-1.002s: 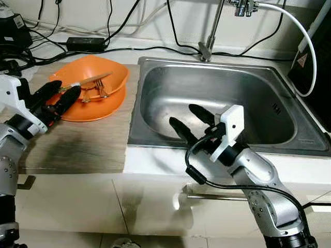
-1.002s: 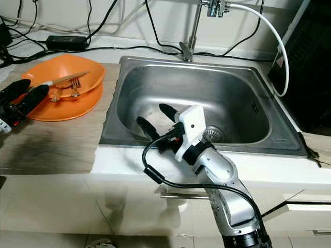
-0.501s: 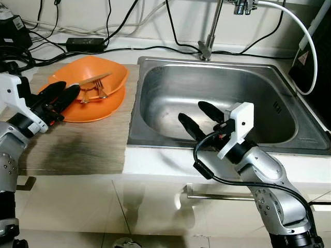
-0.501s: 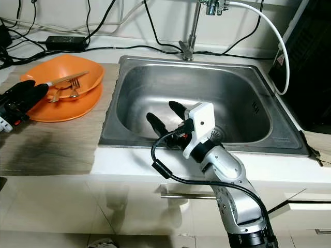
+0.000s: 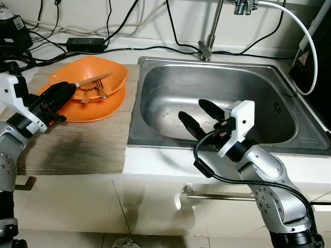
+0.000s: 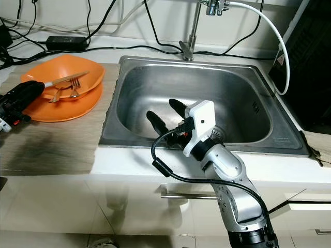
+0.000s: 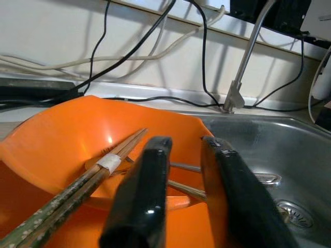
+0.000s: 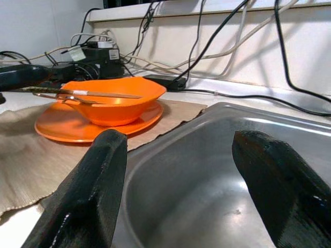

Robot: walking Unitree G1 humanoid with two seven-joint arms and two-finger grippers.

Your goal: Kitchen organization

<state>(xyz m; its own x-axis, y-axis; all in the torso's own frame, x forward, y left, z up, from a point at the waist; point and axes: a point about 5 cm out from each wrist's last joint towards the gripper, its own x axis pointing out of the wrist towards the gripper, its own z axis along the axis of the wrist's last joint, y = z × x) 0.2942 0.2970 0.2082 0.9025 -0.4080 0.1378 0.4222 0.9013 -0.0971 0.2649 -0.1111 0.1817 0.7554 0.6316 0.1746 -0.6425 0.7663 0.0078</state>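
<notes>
At frame left, my left gripper (image 5: 66,91) is nearing the chopsticks (image 5: 94,79), fingers narrowing, seemingly empty; my right gripper (image 5: 200,114) is hovering spread.

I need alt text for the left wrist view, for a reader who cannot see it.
The left tool, its two black fingers slightly apart, points at an orange bowl holding chopsticks. Behind it lie a steel sink, a tap and dark cables along the wall.

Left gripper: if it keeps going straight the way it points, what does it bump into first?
Probably the orange bowl: the left gripper points at its near rim, with chopsticks beside the fingers. Depth is unclear.
</notes>
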